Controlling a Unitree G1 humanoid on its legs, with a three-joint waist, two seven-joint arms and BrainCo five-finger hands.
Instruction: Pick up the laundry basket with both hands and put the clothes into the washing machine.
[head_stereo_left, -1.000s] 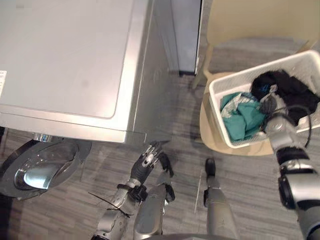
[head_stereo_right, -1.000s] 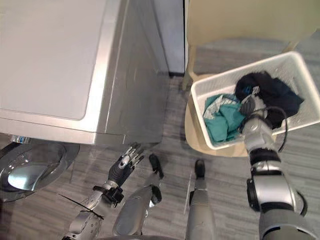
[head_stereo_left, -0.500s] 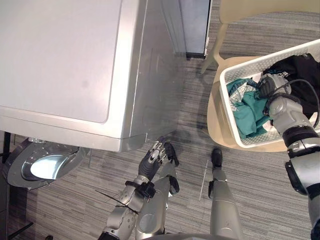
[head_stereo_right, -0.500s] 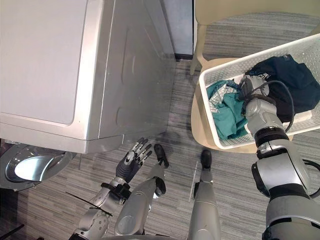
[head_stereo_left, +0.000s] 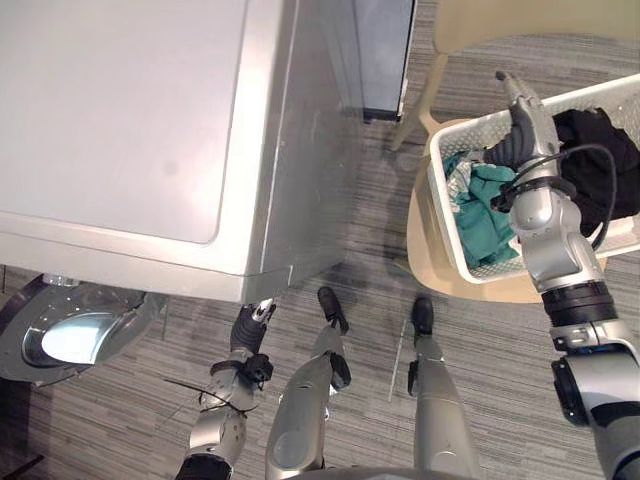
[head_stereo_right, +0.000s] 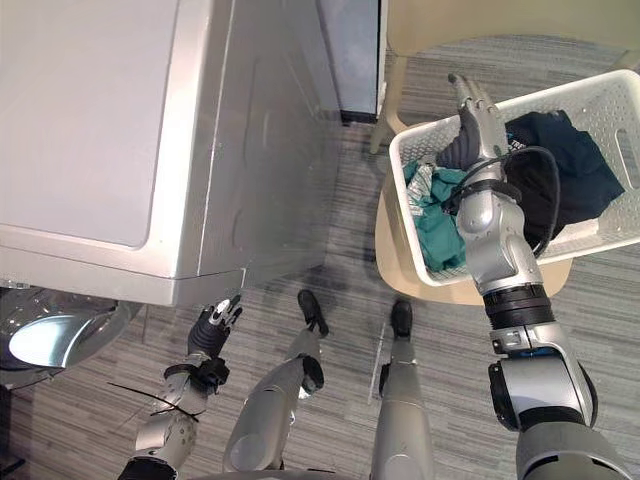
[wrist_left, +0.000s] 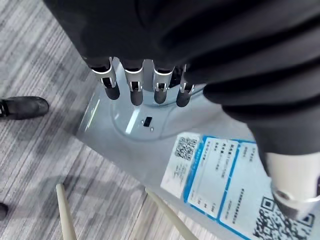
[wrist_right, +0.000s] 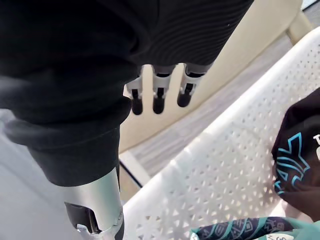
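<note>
The white laundry basket (head_stereo_left: 440, 215) stands on a beige chair at the right, holding a teal garment (head_stereo_left: 485, 215) and black clothes (head_stereo_left: 600, 160). My right hand (head_stereo_left: 520, 110) hovers over the basket's far-left corner with straight fingers (wrist_right: 159, 95) and holds nothing; the perforated basket wall (wrist_right: 220, 165) lies below them. The silver washing machine (head_stereo_left: 130, 130) fills the left, its round door (head_stereo_left: 70, 335) swung open at the lower left. My left hand (head_stereo_left: 247, 335) is low beside the washer's front corner, its fingers (wrist_left: 135, 85) straight and apart from the labelled panel (wrist_left: 210, 175).
The beige chair (head_stereo_left: 425, 245) bears the basket, its backrest (head_stereo_left: 540, 15) behind. A dark panel (head_stereo_left: 380, 60) stands between washer and chair. Grey striped floor (head_stereo_left: 370, 230) separates the washer from the chair.
My right hand has lifted off the clothes and now reaches over the basket's corner. My left hand has dropped back towards the washer's corner. The camera has shifted slightly.
</note>
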